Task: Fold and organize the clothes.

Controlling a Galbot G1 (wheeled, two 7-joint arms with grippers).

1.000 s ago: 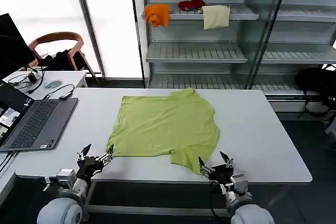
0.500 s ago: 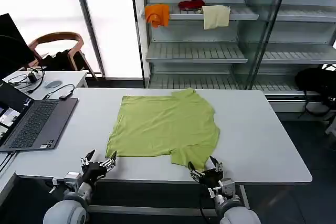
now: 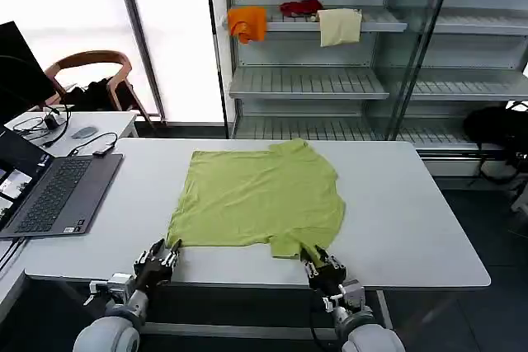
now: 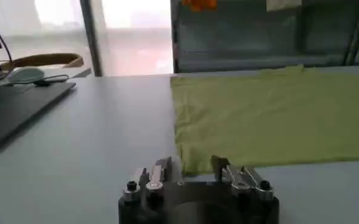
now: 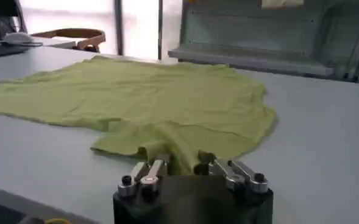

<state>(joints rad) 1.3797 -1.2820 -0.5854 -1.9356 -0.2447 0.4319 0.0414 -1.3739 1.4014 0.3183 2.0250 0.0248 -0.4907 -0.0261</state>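
The T-shirt (image 3: 260,199) lies spread flat on the table (image 3: 412,220), its collar end toward the right and its hem toward the left, so its long axis runs across in front of the 2 arms. Both pincers sit low at the near table edge, each facing one end of that near border.

The left pincer (image 3: 162,257) is right at the near left corner of the shirt; in its wrist view the corner (image 4: 188,164) lies straight ahead between the 2 fingers (image 4: 161,173), which have just closed. The right pincer (image 3: 322,263) meets the small flap (image 3: 293,245) that juts out toward the robot at the near right; in its wrist view that flap runs right up between the closed fingers (image 5: 152,170). Each pincer likely holds the cloth now, as far as I can see.

So each arm is the nearer one for its own corner, and the cloth lies directly forward of both. I'd judge the next move to be a lift on each side, to carry the near edge toward the far one. The flap looks doubled and thin, so the right side may have caught 2 layers.
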